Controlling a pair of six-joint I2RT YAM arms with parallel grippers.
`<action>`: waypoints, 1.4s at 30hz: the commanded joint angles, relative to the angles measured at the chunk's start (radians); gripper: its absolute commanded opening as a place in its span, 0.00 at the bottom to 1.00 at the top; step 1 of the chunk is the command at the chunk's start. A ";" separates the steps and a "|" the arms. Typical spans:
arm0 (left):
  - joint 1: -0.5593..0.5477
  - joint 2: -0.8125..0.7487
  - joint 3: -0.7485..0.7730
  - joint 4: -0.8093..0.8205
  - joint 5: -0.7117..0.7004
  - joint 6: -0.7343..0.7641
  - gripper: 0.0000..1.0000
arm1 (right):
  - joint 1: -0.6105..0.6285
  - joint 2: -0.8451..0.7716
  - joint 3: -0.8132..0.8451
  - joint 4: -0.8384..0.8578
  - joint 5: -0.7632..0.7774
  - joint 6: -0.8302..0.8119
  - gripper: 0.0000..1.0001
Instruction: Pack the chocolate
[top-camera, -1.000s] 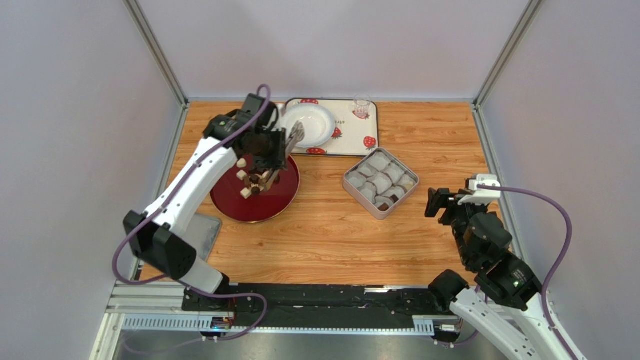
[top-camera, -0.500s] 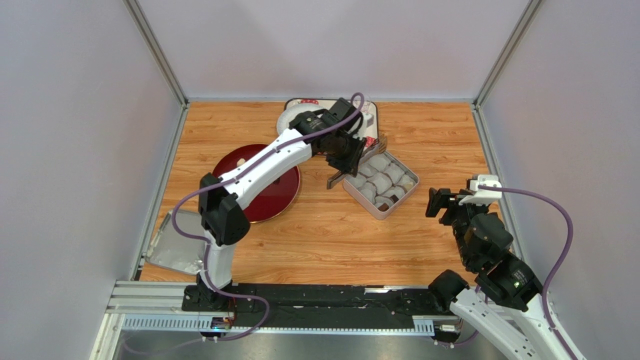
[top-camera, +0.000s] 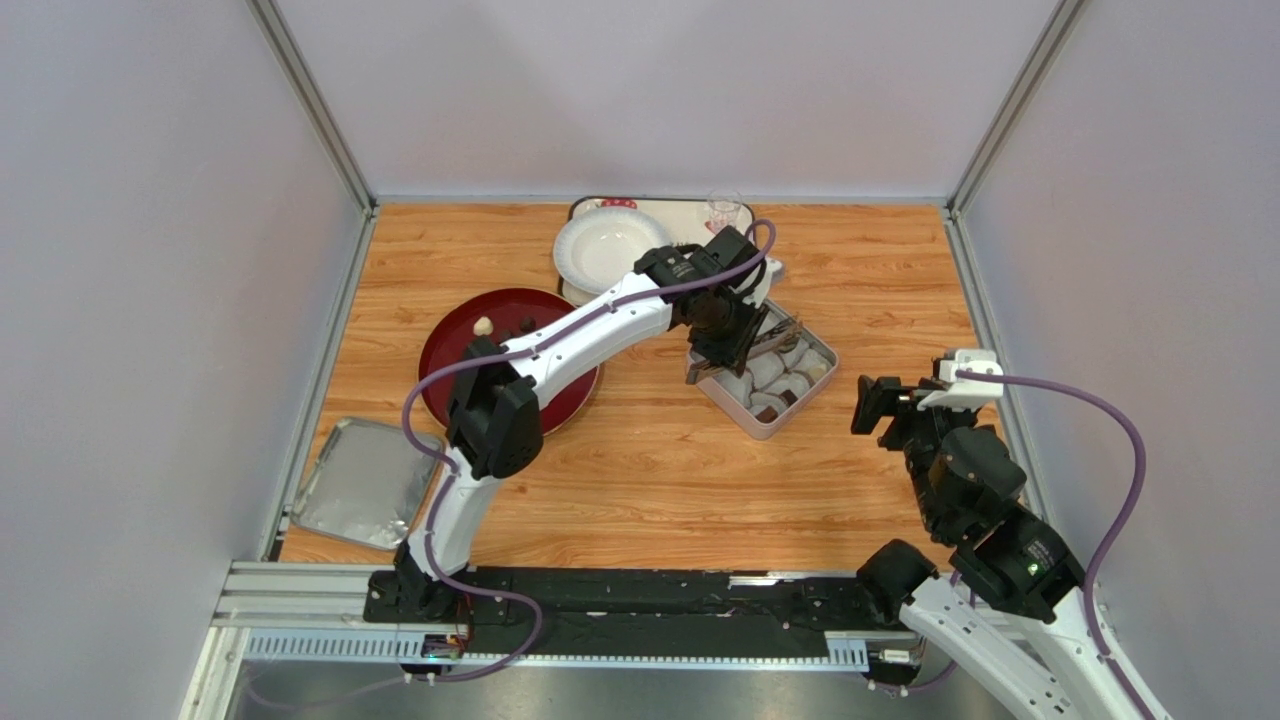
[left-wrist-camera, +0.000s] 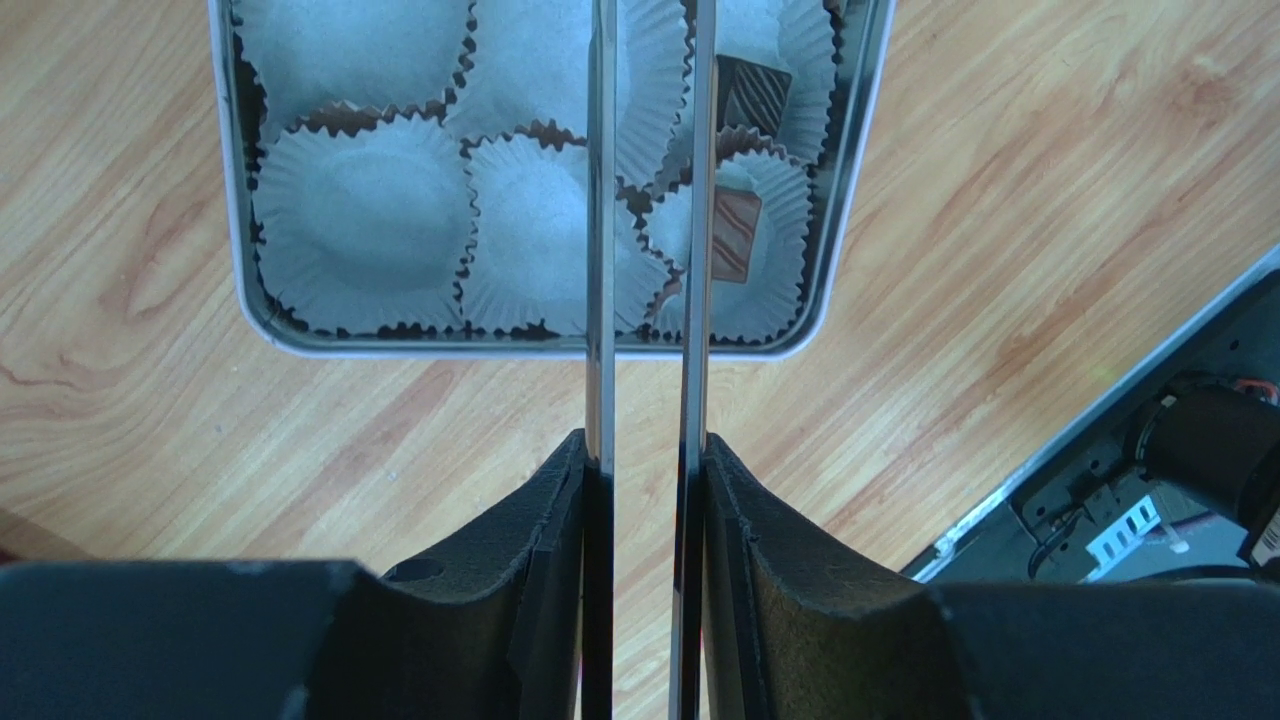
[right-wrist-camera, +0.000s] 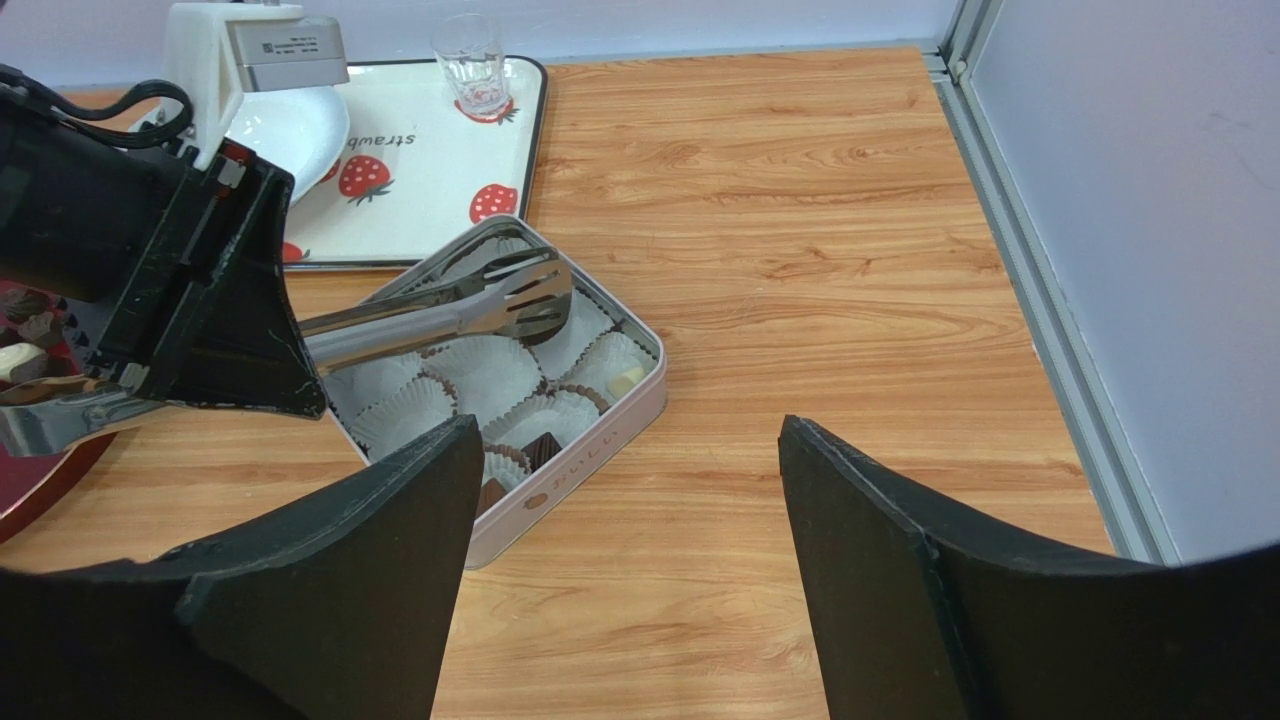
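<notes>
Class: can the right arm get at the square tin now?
Probably yes: only bare table lies between the right gripper and the tin, though the left gripper holds tongs over it.

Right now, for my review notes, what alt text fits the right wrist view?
The left gripper holds metal tongs out over a square tin of white paper cups, with a dark chocolate in a near cup. Behind sit a strawberry-print tray with a white bowl and a small glass; the open right gripper frames the bottom edge.
</notes>
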 joint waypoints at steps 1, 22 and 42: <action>-0.009 0.021 0.043 0.067 -0.006 0.024 0.37 | 0.004 -0.008 -0.005 0.041 0.017 -0.019 0.77; -0.009 0.055 0.044 0.111 -0.014 0.017 0.43 | 0.004 -0.002 -0.010 0.044 0.008 -0.026 0.76; 0.000 -0.255 -0.092 0.113 -0.172 -0.029 0.43 | 0.004 -0.015 -0.011 0.044 0.005 -0.028 0.77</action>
